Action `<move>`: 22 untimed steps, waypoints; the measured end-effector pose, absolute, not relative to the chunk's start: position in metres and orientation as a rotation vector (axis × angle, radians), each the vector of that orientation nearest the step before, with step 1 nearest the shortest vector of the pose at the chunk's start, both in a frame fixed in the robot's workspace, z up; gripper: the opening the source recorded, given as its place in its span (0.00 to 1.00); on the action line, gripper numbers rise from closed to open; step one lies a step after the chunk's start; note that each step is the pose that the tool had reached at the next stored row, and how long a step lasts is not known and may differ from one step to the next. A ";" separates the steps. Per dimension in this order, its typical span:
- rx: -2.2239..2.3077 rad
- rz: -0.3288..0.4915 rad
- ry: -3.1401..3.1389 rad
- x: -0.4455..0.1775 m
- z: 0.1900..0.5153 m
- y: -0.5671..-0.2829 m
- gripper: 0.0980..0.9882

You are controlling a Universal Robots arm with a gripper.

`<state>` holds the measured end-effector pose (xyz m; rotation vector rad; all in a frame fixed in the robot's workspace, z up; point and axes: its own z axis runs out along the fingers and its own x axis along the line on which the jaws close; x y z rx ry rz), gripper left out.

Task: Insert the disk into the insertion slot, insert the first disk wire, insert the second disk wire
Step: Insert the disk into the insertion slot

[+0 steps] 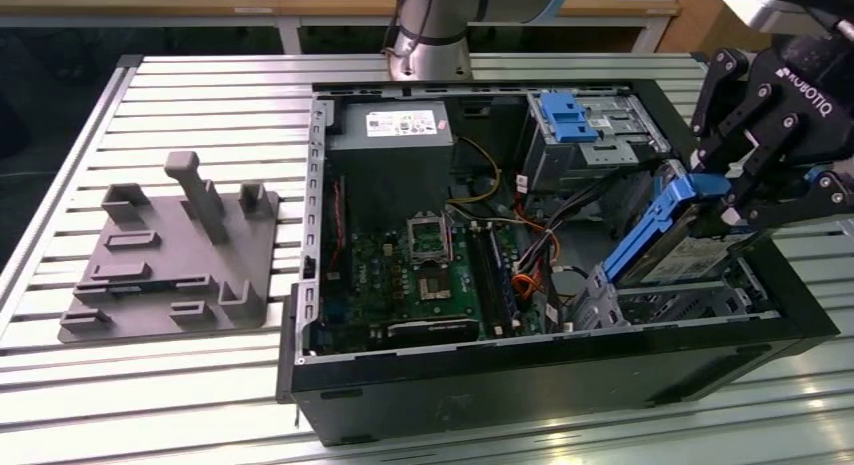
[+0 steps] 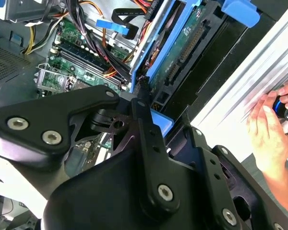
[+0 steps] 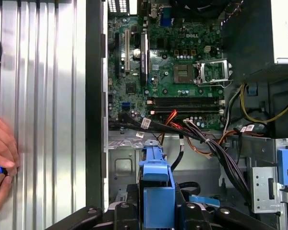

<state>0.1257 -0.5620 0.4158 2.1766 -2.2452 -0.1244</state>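
Note:
The disk (image 1: 663, 247), a silver-grey drive in a bright blue carrier, hangs tilted over the near right corner of the open computer case (image 1: 534, 370). Its lower end dips toward the insertion slot (image 1: 714, 303), the low perforated metal cage there. My black gripper (image 1: 714, 197) is shut on the carrier's upper end. In the first wrist view the blue carrier (image 3: 156, 189) sits between my fingers (image 3: 121, 213), above the slot's metal floor (image 3: 122, 165). The second wrist view shows the disk's green underside (image 2: 182, 52). Loose black and orange wires (image 3: 216, 153) lie beside the slot.
A taller grey cage with a blue latch (image 1: 577, 120) stands behind the slot. The motherboard (image 1: 414, 275) and power supply (image 1: 394, 125) fill the case's left half. A grey fixture plate (image 1: 174, 255) lies on the slatted table. A person's hand (image 2: 269, 129) rests beside the case.

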 end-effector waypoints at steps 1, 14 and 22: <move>2.177 -0.124 -2.245 0.126 0.414 -0.562 0.30; 2.176 -0.124 -2.246 0.128 0.389 -0.562 0.30; 2.176 -0.124 -2.246 0.128 0.385 -0.562 0.51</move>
